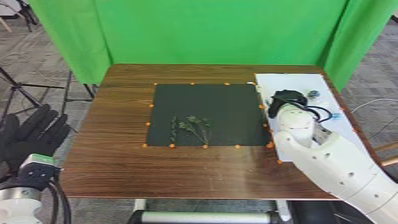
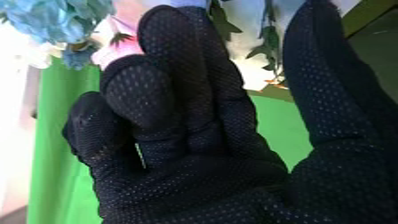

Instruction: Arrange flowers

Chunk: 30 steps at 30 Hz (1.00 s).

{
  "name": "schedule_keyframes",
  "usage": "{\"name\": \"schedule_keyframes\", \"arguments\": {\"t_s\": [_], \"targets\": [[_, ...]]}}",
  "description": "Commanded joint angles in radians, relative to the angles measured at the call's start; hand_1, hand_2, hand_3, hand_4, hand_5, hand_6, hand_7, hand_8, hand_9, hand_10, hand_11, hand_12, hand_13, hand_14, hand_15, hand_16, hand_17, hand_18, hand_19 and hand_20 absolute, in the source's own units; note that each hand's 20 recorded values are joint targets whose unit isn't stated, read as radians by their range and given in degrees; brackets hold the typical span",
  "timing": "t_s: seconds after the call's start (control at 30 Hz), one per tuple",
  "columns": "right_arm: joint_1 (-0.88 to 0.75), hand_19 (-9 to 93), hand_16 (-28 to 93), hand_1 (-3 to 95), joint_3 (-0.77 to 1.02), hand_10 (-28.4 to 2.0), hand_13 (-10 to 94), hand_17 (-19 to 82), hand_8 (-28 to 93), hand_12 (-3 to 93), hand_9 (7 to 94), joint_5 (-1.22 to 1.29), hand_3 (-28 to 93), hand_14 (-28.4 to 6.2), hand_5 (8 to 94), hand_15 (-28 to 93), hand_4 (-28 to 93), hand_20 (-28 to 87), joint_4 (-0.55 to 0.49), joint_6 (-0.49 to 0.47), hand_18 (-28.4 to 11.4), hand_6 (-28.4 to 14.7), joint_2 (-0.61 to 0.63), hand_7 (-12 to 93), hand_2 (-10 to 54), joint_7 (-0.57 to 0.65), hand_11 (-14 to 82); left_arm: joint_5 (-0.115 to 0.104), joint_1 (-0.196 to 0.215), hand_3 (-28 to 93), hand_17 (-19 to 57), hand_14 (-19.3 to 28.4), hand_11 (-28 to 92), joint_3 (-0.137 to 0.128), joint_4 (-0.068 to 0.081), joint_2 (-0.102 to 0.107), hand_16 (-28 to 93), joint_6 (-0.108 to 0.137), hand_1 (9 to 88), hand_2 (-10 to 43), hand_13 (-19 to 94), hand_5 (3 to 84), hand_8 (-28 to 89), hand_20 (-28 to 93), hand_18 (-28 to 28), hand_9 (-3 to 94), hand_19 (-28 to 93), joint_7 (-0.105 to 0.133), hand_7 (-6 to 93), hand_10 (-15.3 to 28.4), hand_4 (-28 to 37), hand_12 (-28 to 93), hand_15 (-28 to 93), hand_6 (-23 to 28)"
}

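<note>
In the head view my right hand (image 1: 289,98) is over the white board (image 1: 293,81) on the table's right side, beside a small bluish flower (image 1: 314,93). Pale blue petals (image 1: 336,116) lie nearer the board's right edge. Green sprigs (image 1: 194,125) and a thin dark stem (image 1: 173,132) rest on the black mat (image 1: 226,102). My open left hand (image 1: 34,134) is off the table's left side. In the right wrist view my right hand (image 2: 191,175) is mostly closed, fingers curled in, near blue flowers (image 2: 62,20), a pink flower (image 2: 117,51) and green leaves (image 2: 268,40).
Orange markers line the edges of the mat and the white board. The brown table (image 1: 169,175) extends around the mat, with a green curtain (image 1: 213,32) behind it. Black stands (image 1: 31,90) are on the floor at the left.
</note>
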Motion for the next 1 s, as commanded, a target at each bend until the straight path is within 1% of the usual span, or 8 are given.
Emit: {"name": "schedule_keyframes", "arguments": {"t_s": [0.03, 0.6, 0.63, 0.7, 0.73, 0.87, 0.93, 1.0], "targets": [[-0.064, 93, 37, 53.8, -0.011, -11.5, 77, 50, 20, 48.3, 83.6, 0.014, 68, -10.9, 76.3, 65, -28, 44, 0.034, 0.019, -23.8, -2.3, -0.003, 34, -9.5, -0.009, 31.6, 0.002, 0.009, 72, -5.0, 15.4, 27, -0.003, -0.009, -0.010, -9, 0.007, 26.5, 10.5, 23, 39.5, -10, 9, 13.6, 32.7, 30, 0.005, 20.2, 15.1, -28.3, 10, 41, 8.0], [-0.299, 93, 38, 54.0, 0.249, -9.8, 81, 54, 25, 52.9, 86.8, 0.104, 74, -9.4, 76.0, 64, -21, 47, -0.299, 0.262, -22.8, -2.6, 0.056, 41, -9.5, -0.004, 27.9, 0.009, 0.018, 72, -4.9, 15.3, 27, -0.022, -0.009, -0.010, -10, 0.009, 26.7, 10.2, 23, 39.5, -11, 9, 13.6, 32.7, 30, -0.005, 20.6, 15.0, -28.3, 10, 41, 8.0], [-0.318, 93, 38, 54.1, 0.276, -9.8, 81, 54, 25, 52.9, 86.7, 0.141, 73, -9.5, 76.0, 64, -21, 47, -0.324, 0.248, -22.9, -2.7, 0.048, 41, -9.5, -0.001, 28.0, 0.087, 0.014, 72, -4.9, 15.3, 27, -0.028, -0.011, -0.015, -10, 0.031, 26.7, 10.3, 23, 39.6, -11, 9, 13.6, 32.7, 30, -0.041, 20.5, 15.0, -28.3, 10, 41, 8.0], [-0.330, 93, 38, 54.6, 0.298, -10.0, 80, 54, 25, 52.9, 86.6, 0.203, 73, -9.8, 76.0, 64, -22, 46, -0.356, 0.251, -23.2, -2.6, 0.025, 41, -9.5, 0.005, 28.2, 0.129, 0.017, 72, -5.0, 15.3, 27, -0.035, -0.013, -0.017, -10, 0.026, 26.6, 10.3, 23, 39.6, -11, 9, 13.6, 32.6, 30, -0.059, 20.5, 15.0, -28.3, 10, 41, 8.0], [-0.331, 93, 38, 54.7, 0.300, -10.0, 80, 53, 25, 52.8, 86.4, 0.209, 73, -9.8, 75.9, 64, -22, 46, -0.363, 0.243, -23.3, -2.7, 0.010, 41, -9.5, 0.005, 28.3, 0.100, 0.015, 72, -4.9, 15.3, 27, -0.044, -0.018, -0.026, -10, 0.009, 26.6, 10.3, 23, 39.6, -11, 9, 13.5, 32.6, 30, -0.066, 20.5, 15.0, -28.3, 10, 41, 8.0], [-0.347, 93, 38, 54.7, 0.285, -10.1, 80, 53, 25, 52.5, 86.2, 0.221, 73, -9.9, 75.7, 64, -21, 46, -0.406, 0.256, -23.4, -2.8, -0.038, 41, -9.5, 0.017, 28.5, 0.166, -0.007, 72, -5.0, 15.4, 26, -0.059, -0.015, -0.037, -10, 0.012, 26.6, 10.5, 23, 39.3, -11, 9, 13.5, 32.4, 30, -0.120, 20.2, 15.0, -28.3, 10, 41, 7.9], [-0.341, 93, 38, 54.7, 0.255, -10.2, 80, 53, 25, 52.5, 86.1, 0.215, 73, -10.0, 75.5, 64, -21, 46, -0.407, 0.260, -23.4, -2.9, -0.067, 41, -9.5, 0.028, 28.6, 0.144, -0.016, 72, -5.0, 15.4, 26, -0.034, -0.018, -0.014, -10, 0.019, 26.5, 10.5, 23, 39.3, -11, 8, 13.5, 32.3, 30, -0.093, 20.2, 15.0, -28.3, 10, 41, 7.9], [-0.346, 93, 38, 54.7, 0.245, -10.2, 80, 53, 25, 52.5, 86.0, 0.213, 73, -10.1, 75.4, 64, -21, 46, -0.406, 0.248, -23.4, -2.8, -0.094, 41, -9.5, 0.032, 28.7, 0.144, -0.043, 72, -5.0, 15.4, 26, 0.002, 0.011, 0.007, -9, 0.019, 26.5, 10.5, 23, 39.3, -11, 8, 13.5, 32.3, 30, -0.073, 20.2, 15.0, -28.3, 10, 40, 7.9]]}}
